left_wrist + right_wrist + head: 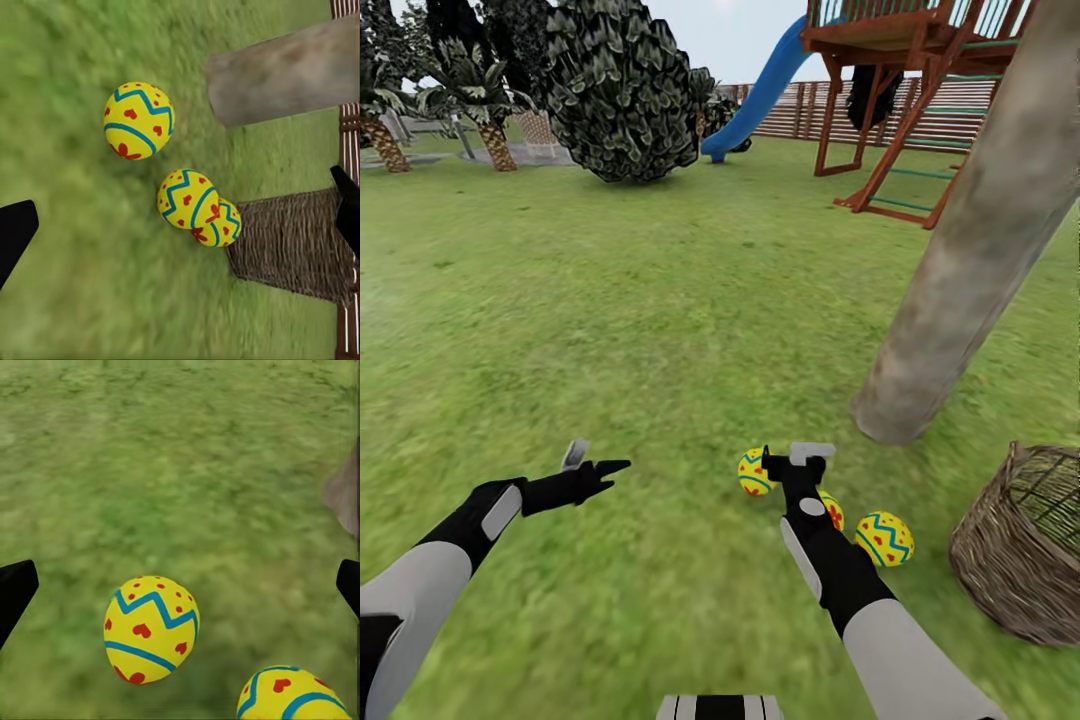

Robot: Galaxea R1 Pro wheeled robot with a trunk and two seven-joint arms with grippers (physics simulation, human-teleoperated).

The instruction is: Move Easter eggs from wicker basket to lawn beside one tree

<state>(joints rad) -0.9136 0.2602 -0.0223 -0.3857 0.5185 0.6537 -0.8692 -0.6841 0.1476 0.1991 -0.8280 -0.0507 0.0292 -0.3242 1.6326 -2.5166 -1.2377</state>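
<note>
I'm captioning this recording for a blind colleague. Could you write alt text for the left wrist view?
Three yellow Easter eggs with blue zigzags and red marks lie on the green lawn, two overlapping in view beside the wicker basket. A thick grey-brown tree trunk stands nearby; dark fingers frame the edges.

No legible text, labels, brands, numbers or signs anywhere.
</note>
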